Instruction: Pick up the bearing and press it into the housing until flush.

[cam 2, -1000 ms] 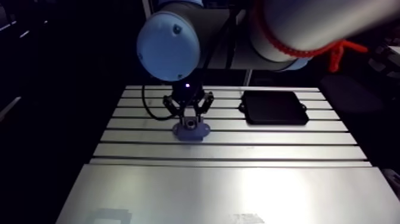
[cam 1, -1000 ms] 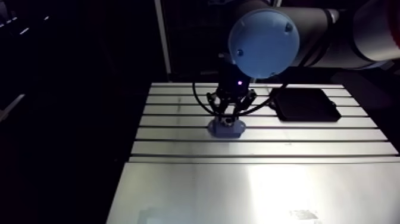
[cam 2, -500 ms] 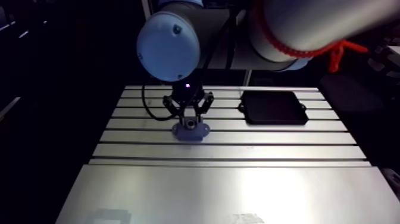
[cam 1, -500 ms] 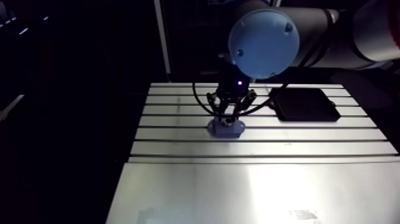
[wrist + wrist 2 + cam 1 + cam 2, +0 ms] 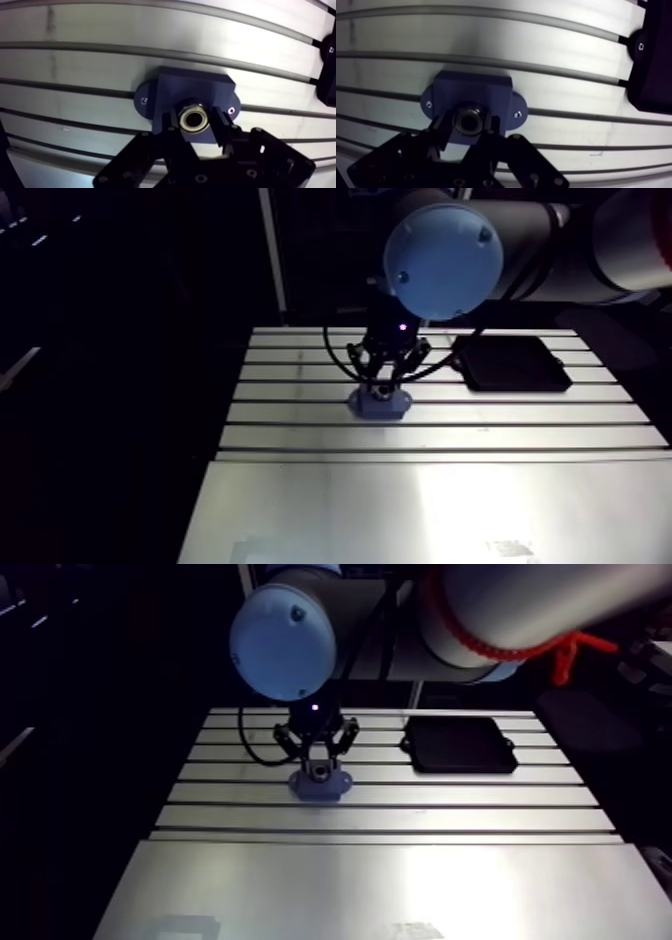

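A: Gripping anything with the black two-fingered gripper (image 5: 192, 120)?

B: Clamping narrowly with the fingers (image 5: 172, 123) on either side of the small silvery metal ring bearing (image 5: 192, 108). Pinching it by the outer rim, probably leaving the bore and underside free for seating.

A: And holding that bearing where?

B: Right over the middle of the dark blue block-shaped housing (image 5: 194, 89), at the mouth of its socket. Not managing to tell whether sitting flush or standing proud; looking a touch proud in the wrist view, judging loosely.

A: Pressing, then?

B: Probably working through the pressing step. Reaching in straight from above, most likely for keeping the ring square to the bore. Risking a cocked, jammed ring with any tilt.

A: Keeping the housing from sliding how?

B: Lying flat on the slotted aluminium counter (image 5: 90, 60), with two rounded ears, a screw in each, in line with one slot. Presumably bolting it down against the push.

A: Anything farther off?

B: Only spotting a flat black rectangular tray (image 5: 512, 364) lying beyond, well apart from the housing. Possibly serving as the pick-up place, though showing nothing on it from here.
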You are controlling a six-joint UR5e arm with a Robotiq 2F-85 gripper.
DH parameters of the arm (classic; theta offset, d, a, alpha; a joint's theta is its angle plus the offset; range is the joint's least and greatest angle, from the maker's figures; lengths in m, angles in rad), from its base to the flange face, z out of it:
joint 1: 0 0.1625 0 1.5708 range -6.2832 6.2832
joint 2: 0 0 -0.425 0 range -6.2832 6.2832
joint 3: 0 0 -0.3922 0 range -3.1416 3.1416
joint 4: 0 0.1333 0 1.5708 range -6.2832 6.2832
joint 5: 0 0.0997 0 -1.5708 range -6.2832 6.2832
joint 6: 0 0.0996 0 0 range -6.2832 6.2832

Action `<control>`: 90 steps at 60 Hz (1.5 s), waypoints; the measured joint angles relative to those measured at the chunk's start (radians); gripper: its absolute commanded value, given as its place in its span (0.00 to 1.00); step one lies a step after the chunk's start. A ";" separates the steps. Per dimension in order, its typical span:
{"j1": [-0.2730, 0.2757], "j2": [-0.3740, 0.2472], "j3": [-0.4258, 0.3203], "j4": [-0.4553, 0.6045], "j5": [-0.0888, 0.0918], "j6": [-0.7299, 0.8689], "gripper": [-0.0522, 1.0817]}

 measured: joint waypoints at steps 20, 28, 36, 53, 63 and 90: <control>0.000 0.006 0.000 -0.030 0.002 -0.001 0.67; 0.000 0.008 0.000 -0.033 0.003 -0.001 0.67; 0.000 0.009 0.001 -0.033 0.004 -0.001 0.67; 0.000 0.005 0.006 -0.031 0.004 -0.002 0.67; 0.000 0.002 0.010 -0.030 0.004 -0.003 0.67; 0.001 -0.002 0.013 -0.027 0.004 -0.003 0.67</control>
